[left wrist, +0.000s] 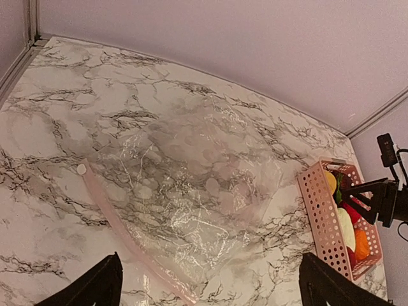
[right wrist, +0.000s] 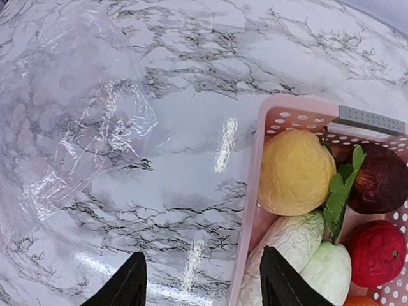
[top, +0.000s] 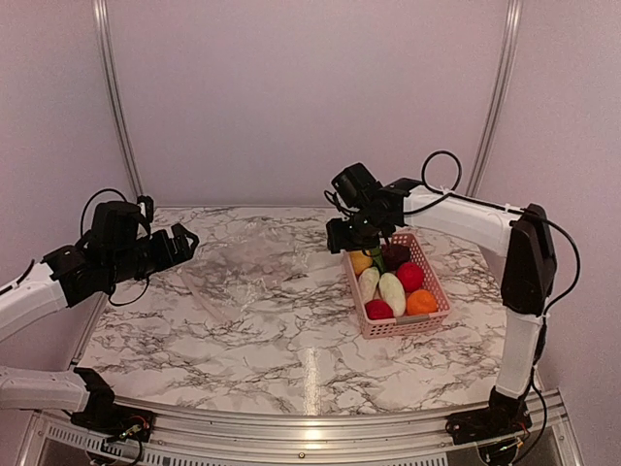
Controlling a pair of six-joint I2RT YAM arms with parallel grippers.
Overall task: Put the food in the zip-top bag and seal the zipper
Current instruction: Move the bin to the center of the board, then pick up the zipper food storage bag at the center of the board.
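Food [top: 393,283] all seen in pink basket [top: 403,327]; none in zip-top bag [left wrist: 191,191] yet. Bag laid flat on worktop [left wrist: 64,95], zipper [left wrist: 116,226] turned toward left pincer [left wrist: 210,271] (spread wide, empty), likely so mouth can be lifted. Right pincer [right wrist: 203,255] held part-way apart, empty, over basket edge, likely for first pick.

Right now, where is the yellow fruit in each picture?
Top view: yellow fruit right of centre, in the upper left corner of the pink basket.
Left wrist view: far right edge, at the basket's upper end.
Right wrist view: right of centre, large, beside the green leaf.
Shared landmark: the pink basket.
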